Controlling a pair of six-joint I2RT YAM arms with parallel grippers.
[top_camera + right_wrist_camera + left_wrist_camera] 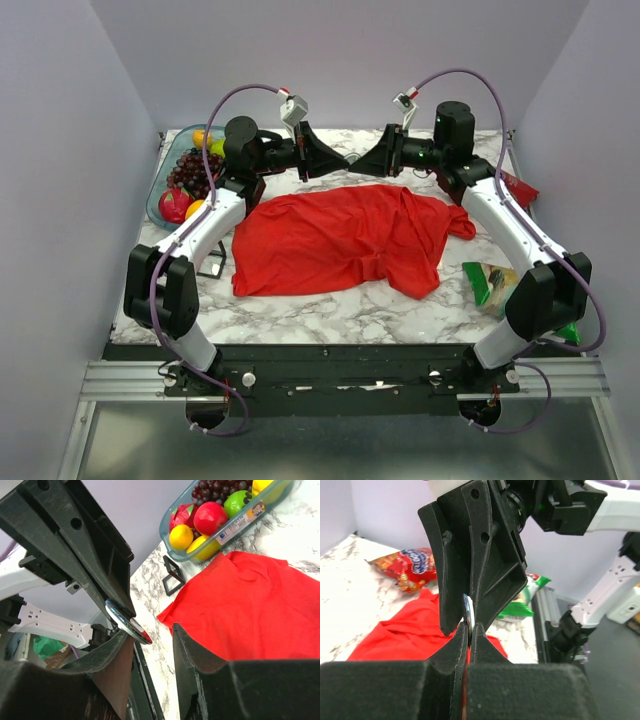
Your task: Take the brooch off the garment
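Black foam fingers of the left gripper fill the bottom of the left wrist view, pressed together on the brooch. Only its thin edge shows, poking up from the tips. It is small, round and shiny. The right gripper faces it tip to tip, with its two fingers apart. The brooch sits between them and touches one of them.

Both grippers meet up in the air, over the far edge of the garment, and the brooch is off the cloth. The red shirt lies crumpled in the middle of the worktop. Bare marble runs along its near side. A fruit tub and a black square frame sit by its left side. A green packet lies to its right, and a red snack bag is at the far right corner. Walls stand close behind and on both sides.
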